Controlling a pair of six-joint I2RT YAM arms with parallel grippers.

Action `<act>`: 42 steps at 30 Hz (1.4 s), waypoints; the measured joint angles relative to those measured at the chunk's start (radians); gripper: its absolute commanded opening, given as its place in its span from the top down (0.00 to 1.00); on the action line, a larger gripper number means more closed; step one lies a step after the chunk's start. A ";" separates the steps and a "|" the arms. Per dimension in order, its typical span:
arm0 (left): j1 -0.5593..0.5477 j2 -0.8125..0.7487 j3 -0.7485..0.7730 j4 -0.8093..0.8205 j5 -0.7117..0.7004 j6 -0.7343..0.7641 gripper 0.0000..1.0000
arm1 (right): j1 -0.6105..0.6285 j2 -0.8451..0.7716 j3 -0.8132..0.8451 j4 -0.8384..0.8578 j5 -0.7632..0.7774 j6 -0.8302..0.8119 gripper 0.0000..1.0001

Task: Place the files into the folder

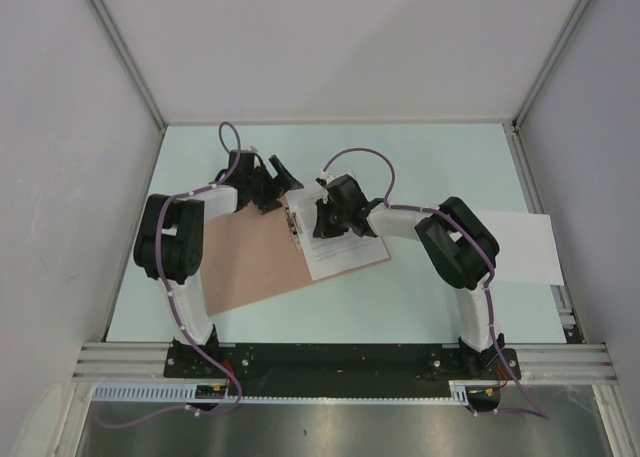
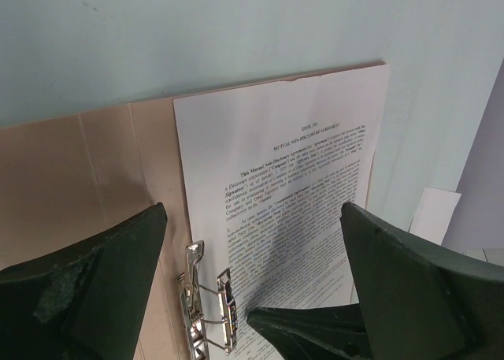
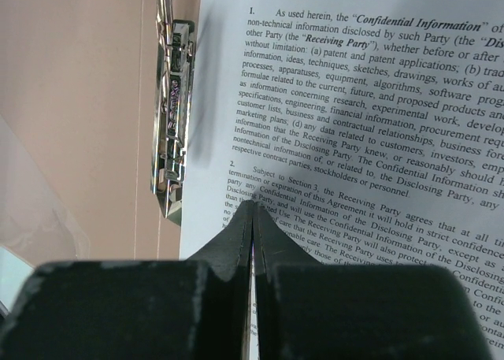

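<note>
Salmon card folder (image 1: 245, 262) lies open; the white printed-text paper sheet (image 3: 354, 100) rests on its right half beside the metal spring clip (image 3: 173, 108), right gripper (image 3: 253, 206) closed tight, tips on it. Plain white paper sheet (image 1: 525, 247) lies outside, well right: one placed, one outstanding. Farther off, left gripper (image 2: 253, 210) gapes wide, empty.

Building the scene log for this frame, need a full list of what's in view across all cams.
folder: 1, salmon-pink, lying open at the table's centre-left
printed sheet: 1, white with dense black text, lying on the folder's right half
metal clip: 1, silver, on the folder along the printed sheet's left edge
plain sheet: 1, white, at the table's right edge, apart from the folder
table: 1, pale green, under everything
left hand: 1, black, open, above the folder near the clip
right hand: 1, black, shut, tips down on the printed sheet
</note>
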 measured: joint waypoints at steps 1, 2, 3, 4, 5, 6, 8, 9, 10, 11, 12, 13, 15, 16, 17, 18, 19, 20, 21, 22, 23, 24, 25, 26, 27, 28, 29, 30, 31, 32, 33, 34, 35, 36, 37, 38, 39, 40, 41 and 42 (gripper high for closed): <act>0.000 0.002 0.000 0.003 0.001 0.000 0.02 | 0.000 0.002 0.000 0.003 -0.002 0.001 1.00; 0.000 0.005 0.000 0.007 0.003 0.000 0.02 | 0.000 0.002 0.000 0.006 -0.004 0.001 1.00; -0.001 0.009 0.000 0.011 0.007 -0.001 0.02 | 0.000 0.003 0.000 0.008 -0.005 0.001 1.00; -0.002 0.013 0.000 0.015 0.009 -0.002 0.02 | 0.000 0.004 0.000 0.010 -0.007 0.002 1.00; -0.002 0.017 0.000 0.018 0.012 -0.004 0.02 | 0.000 0.004 0.000 0.010 -0.008 0.002 1.00; -0.003 0.019 0.000 0.021 0.019 -0.008 0.02 | 0.000 0.004 0.000 0.011 -0.008 0.002 1.00; -0.006 0.021 -0.006 0.033 0.031 -0.017 0.02 | 0.000 0.004 -0.001 0.012 -0.010 0.005 1.00; -0.006 0.020 -0.011 0.041 0.036 -0.021 0.02 | 0.000 0.004 -0.002 0.014 -0.011 0.007 1.00; -0.006 0.020 -0.019 0.055 0.042 -0.026 0.02 | 0.000 0.005 -0.002 0.017 -0.012 0.008 1.00; -0.007 0.018 -0.031 0.066 0.050 -0.028 0.02 | 0.000 0.006 -0.002 0.022 -0.013 0.008 1.00; -0.007 0.013 -0.040 0.075 0.055 -0.034 0.02 | 0.000 0.007 -0.002 0.024 -0.015 0.008 1.00; -0.007 0.004 -0.051 0.080 0.060 -0.037 0.02 | 0.000 0.007 -0.002 0.026 -0.016 0.008 1.00; -0.008 -0.013 -0.071 0.089 0.065 -0.046 0.02 | 0.001 0.007 -0.003 0.030 -0.016 0.008 1.00; -0.008 -0.022 -0.083 0.092 0.069 -0.051 0.02 | 0.001 0.007 -0.005 0.032 -0.017 0.009 1.00; -0.008 -0.034 -0.095 0.095 0.071 -0.053 0.02 | 0.001 0.008 -0.006 0.034 -0.019 0.009 1.00; -0.009 -0.047 -0.106 0.096 0.072 -0.054 0.02 | 0.001 0.008 -0.006 0.036 -0.020 0.011 1.00; -0.010 -0.066 -0.121 0.097 0.073 -0.055 0.02 | 0.001 0.008 -0.008 0.039 -0.021 0.012 1.00; -0.010 -0.080 -0.129 0.098 0.074 -0.055 0.02 | 0.001 0.008 -0.008 0.039 -0.021 0.013 1.00; -0.011 -0.099 -0.137 0.100 0.075 -0.056 0.02 | 0.001 0.008 -0.008 0.040 -0.022 0.015 1.00; -0.011 -0.110 -0.142 0.102 0.077 -0.058 0.02 | 0.001 0.008 -0.008 0.040 -0.022 0.015 1.00; -0.012 -0.125 -0.148 0.108 0.077 -0.060 0.02 | 0.001 0.008 -0.009 0.041 -0.022 0.015 1.00; -0.013 -0.138 -0.155 0.114 0.078 -0.062 0.02 | 0.001 0.008 -0.010 0.042 -0.022 0.016 1.00; -0.013 -0.151 -0.162 0.119 0.079 -0.063 0.02 | 0.001 0.008 -0.010 0.043 -0.023 0.016 1.00; -0.015 -0.161 -0.165 0.122 0.081 -0.067 0.02 | 0.001 0.008 -0.010 0.043 -0.023 0.016 1.00; -0.016 -0.167 -0.167 0.129 0.082 -0.070 0.02 | 0.001 0.008 -0.010 0.044 -0.023 0.016 1.00; -0.020 -0.172 -0.169 0.133 0.085 -0.072 0.02 | 0.001 0.008 -0.011 0.045 -0.023 0.016 1.00; -0.023 -0.175 -0.172 0.137 0.087 -0.075 0.02 | 0.001 0.008 -0.011 0.045 -0.023 0.017 1.00; -0.028 -0.181 -0.182 0.146 0.089 -0.078 0.02 | 0.001 0.008 -0.011 0.046 -0.023 0.018 1.00; -0.035 -0.191 -0.197 0.153 0.092 -0.081 0.02 | 0.001 0.008 -0.011 0.046 -0.024 0.019 1.00; -0.043 -0.204 -0.217 0.158 0.095 -0.087 0.02 | 0.001 0.008 -0.011 0.046 -0.024 0.019 1.00; -0.050 -0.219 -0.235 0.159 0.097 -0.089 0.02 | 0.001 0.008 -0.011 0.046 -0.024 0.020 1.00; -0.061 -0.240 -0.258 0.158 0.101 -0.091 0.02 | 0.001 0.008 -0.011 0.047 -0.025 0.023 1.00; -0.070 -0.263 -0.280 0.158 0.105 -0.095 0.02 | 0.001 0.008 -0.011 0.047 -0.027 0.026 0.99; -0.077 -0.290 -0.301 0.155 0.110 -0.096 0.02 | 0.001 0.008 -0.011 0.047 -0.029 0.030 0.94; -0.083 -0.319 -0.317 0.148 0.114 -0.096 0.01 | 0.001 0.008 -0.011 0.046 -0.031 0.035 0.83; -0.087 -0.351 -0.326 0.126 0.103 -0.086 0.01 | 0.001 0.008 -0.012 0.045 -0.035 0.040 0.79; -0.087 -0.397 -0.327 0.082 0.098 -0.072 0.00 | 0.002 0.007 -0.013 0.047 -0.040 0.047 0.75; -0.087 -0.434 -0.327 0.056 0.085 -0.058 0.00 | 0.004 0.005 -0.013 0.048 -0.043 0.053 0.64; -0.085 -0.482 -0.321 0.017 0.068 -0.033 0.00 | 0.007 -0.003 -0.016 0.042 -0.043 0.056 0.59; -0.084 -0.531 -0.309 -0.029 0.046 -0.008 0.00 | 0.010 -0.014 -0.019 0.029 -0.042 0.061 0.55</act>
